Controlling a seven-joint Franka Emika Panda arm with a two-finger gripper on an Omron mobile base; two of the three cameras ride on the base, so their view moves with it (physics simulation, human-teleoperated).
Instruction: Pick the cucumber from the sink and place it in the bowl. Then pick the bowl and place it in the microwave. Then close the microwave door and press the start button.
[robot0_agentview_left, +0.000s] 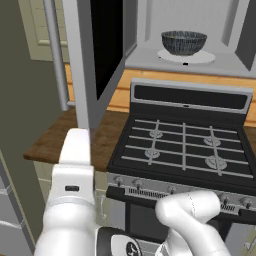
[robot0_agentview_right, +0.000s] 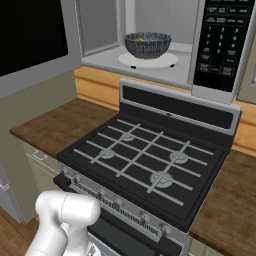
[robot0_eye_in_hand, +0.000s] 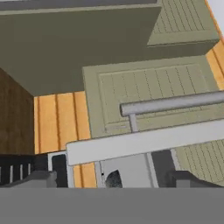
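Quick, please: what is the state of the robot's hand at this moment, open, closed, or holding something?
Hand: open and holding nothing; its two dark finger tips stand well apart, near the grey-framed edge of the black glass microwave door and its long silver bar handle.

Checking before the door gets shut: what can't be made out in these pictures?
- Cucumber: right base view, a yellow speck; the bowl wall hides the rest.
- Keypad labels: right base view, too small.
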